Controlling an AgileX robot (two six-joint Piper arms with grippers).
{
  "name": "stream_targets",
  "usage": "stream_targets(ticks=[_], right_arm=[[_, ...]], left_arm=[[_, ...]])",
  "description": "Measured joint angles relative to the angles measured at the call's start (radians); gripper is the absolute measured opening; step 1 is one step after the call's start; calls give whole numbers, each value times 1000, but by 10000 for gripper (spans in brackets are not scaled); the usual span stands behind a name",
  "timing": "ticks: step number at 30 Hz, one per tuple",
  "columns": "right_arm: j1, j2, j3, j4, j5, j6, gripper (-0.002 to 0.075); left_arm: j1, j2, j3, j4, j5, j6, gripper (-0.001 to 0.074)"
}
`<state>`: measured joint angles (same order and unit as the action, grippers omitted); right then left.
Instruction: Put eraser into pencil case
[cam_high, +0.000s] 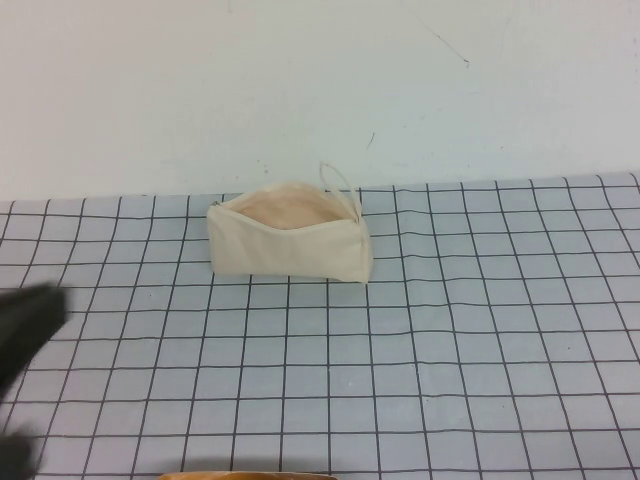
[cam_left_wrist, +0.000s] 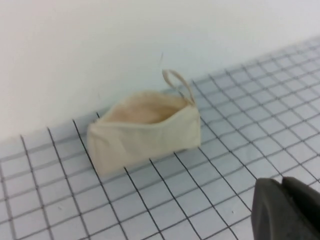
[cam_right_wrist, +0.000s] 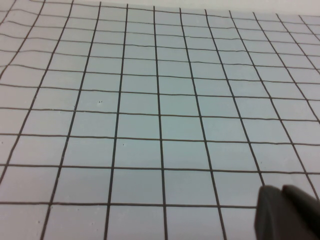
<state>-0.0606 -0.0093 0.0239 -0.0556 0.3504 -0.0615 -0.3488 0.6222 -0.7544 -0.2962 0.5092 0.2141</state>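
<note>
The pencil case (cam_high: 290, 240) is a cream-white fabric pouch standing on the checked mat near the back wall. Its mouth is open, showing pinkish-beige lining, with a thin cord loop (cam_high: 338, 185) at its right end. It also shows in the left wrist view (cam_left_wrist: 145, 132). No eraser shows in any view. My left gripper (cam_high: 52, 302) is a dark blur at the mat's left edge, well left of and nearer than the pouch; in its wrist view (cam_left_wrist: 282, 182) the fingers are together with nothing between them. My right gripper (cam_right_wrist: 282, 191) is shut and empty over bare mat, outside the high view.
A pale blue mat with a black grid (cam_high: 450, 350) covers the table up to the white wall (cam_high: 320, 80). A thin brown-orange edge (cam_high: 245, 475) shows at the bottom of the high view.
</note>
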Motion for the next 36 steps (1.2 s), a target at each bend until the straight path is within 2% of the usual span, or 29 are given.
stream_targets(ticks=[2,5,9,15,18,25,29,36], right_arm=[[0,0,0,0,0,0,-1],[0,0,0,0,0,0,-1],[0,0,0,-2,0,0,-1],[0,0,0,-2,0,0,-1],[0,0,0,-2,0,0,-1],[0,0,0,-2,0,0,-1],[0,0,0,-2,0,0,-1],[0,0,0,-2,0,0,-1]], left_arm=[[7,-144,67,71,0,-67,0],[18,-367,137,268,28,-274,0],[20,-583,180,408,183,-462,0],[20,-640,197,434,338,-608,0],[20,-640,218,443,351,-647,0],[20,-640,370,545,148,-662,0],[20,-640,520,635,-33,-662,-1],[109,-640,746,627,-335,-671,-1]])
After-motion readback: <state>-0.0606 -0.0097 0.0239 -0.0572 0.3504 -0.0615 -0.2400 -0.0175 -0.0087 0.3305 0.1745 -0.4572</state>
